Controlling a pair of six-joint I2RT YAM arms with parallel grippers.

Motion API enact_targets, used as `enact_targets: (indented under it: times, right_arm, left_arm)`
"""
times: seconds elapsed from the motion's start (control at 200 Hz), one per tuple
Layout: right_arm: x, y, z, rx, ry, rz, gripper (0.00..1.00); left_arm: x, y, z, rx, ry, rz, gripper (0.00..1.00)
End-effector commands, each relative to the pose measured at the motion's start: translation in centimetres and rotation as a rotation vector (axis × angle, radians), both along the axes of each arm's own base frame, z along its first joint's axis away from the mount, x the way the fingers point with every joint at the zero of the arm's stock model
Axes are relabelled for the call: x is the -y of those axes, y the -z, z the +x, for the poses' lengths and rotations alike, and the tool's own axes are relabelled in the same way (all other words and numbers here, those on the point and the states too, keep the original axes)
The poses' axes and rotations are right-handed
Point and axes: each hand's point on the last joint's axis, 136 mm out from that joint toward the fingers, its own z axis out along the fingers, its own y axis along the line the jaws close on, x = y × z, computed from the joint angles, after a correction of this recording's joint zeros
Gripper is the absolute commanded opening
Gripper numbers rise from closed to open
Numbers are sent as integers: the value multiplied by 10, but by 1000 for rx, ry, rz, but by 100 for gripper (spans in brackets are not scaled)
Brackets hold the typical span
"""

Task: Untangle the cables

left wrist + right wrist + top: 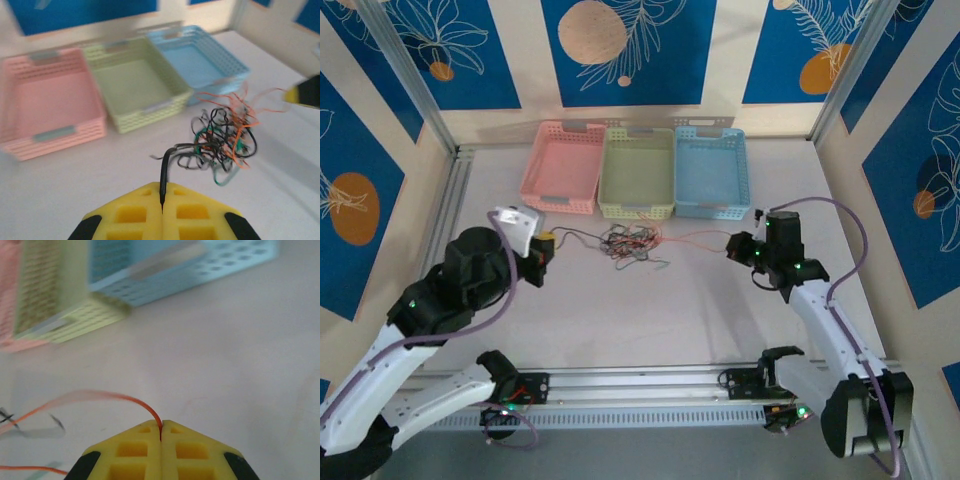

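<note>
**A:** Whereabouts of the cables (pixel 632 243)?

**B:** Bunched in a loose knot on the surface (pixel 650 320), just in front of the green basket (pixel 636 205), roughly midway between both hands.

**A:** And the hands?

**B:** At the left hand (pixel 161 200): pressed together, pinching a black strand (pixel 163 172) right in the seam of the pads. At the right hand (pixel 161 432): likewise pressed together, nipping an orange strand (pixel 127 399).

**A:** Likely handling?

**B:** Featherlight and limp, most probably, with no stiffness beyond a springy curl. Thin and smooth too, so apt to slip out of a weak pinch. Apt to cinch the knot tighter if hauled hard. Probably safe under a slow, gentle pull.

**A:** Best place to take hold?

**B:** On a free end, or on a single loop standing clear of the clump. Never in the middle of the mass. Much as held now, judging by both wrist views.

**A:** Direction and long axis?

**B:** Stretched left to right across the surface in the overhead view. Black strand out of the knot toward the left hand, orange strand in a curve toward the right hand. No single heading in the knot itself, just loops curling every way, with a few orange ones reaching toward the blue basket (pixel 235 67).
</note>
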Motion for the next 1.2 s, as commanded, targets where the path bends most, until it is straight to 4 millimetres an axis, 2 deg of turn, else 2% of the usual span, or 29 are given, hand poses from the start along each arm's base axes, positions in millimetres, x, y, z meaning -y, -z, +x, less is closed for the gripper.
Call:
enact_targets:
  times: [0.0,0.215,0.315,0.5,0.575,0.64,0.725,0.835,0.925,1.03,1.125,1.195]
  right_arm:
    - [25,26,-10,-100,119,-31,0]
    - [43,40,-13,-140,189,-60,0]
    - [48,42,-14,-144,210,-66,0]
    - [50,40,-13,-137,220,-56,0]
    - [47,37,-12,-124,207,-39,0]
    - [36,30,-9,-97,162,9,0]
    - [20,11,-6,-40,98,71,0]
    - [12,-5,-3,10,59,71,0]
    - [9,0,-4,-2,43,79,0]
    - [3,17,-10,-33,23,95,0]
    - [-3,29,-15,-45,8,105,0]
    - [-5,29,-18,-42,-2,110,0]
  left_arm:
    - [-61,-15,4,78,-270,80,0]
    - [-121,-32,-10,171,-503,145,0]
    - [-126,-37,-14,197,-504,148,0]
    - [-122,-33,-12,186,-489,155,0]
    - [-114,-30,-11,182,-451,146,0]
    - [-103,-26,-9,174,-399,134,0]
    - [-81,-21,-8,148,-295,107,0]
    - [-49,-16,-10,112,-144,47,0]
    - [-22,-15,-12,75,-24,1,0]
    - [6,-15,-11,29,81,-44,0]
    - [25,-13,0,1,109,-59,0]
    - [43,-12,14,-27,132,-61,0]
